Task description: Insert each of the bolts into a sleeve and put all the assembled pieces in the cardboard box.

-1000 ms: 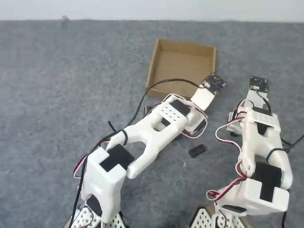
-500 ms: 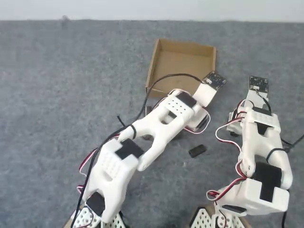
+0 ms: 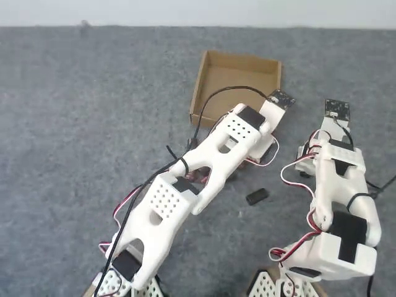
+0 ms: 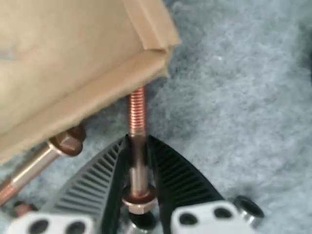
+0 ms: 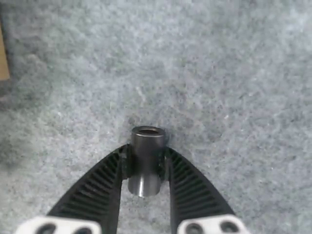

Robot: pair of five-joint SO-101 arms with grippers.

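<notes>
My left gripper (image 4: 138,146) is shut on a copper bolt (image 4: 137,127), whose threaded end points at the corner of the cardboard box (image 4: 73,63). A second copper bolt (image 4: 41,158) lies on the carpet beside the box wall. My right gripper (image 5: 145,158) is shut on a dark sleeve (image 5: 146,158), held upright with its open bore showing, over bare carpet. In the high view the left arm (image 3: 204,161) stretches to the box (image 3: 238,77) and the right arm (image 3: 337,179) stands to its right. Another dark sleeve (image 3: 257,197) lies on the carpet between the arms.
Grey carpet covers the whole table. The box stands open at the back middle. Wires loop from the left arm over the box's near wall. Wide bare carpet lies to the left of the arms.
The left arm has stretched forward and downward toward the box's near right corner, and has just closed on the bolt. The right arm has stayed still.
</notes>
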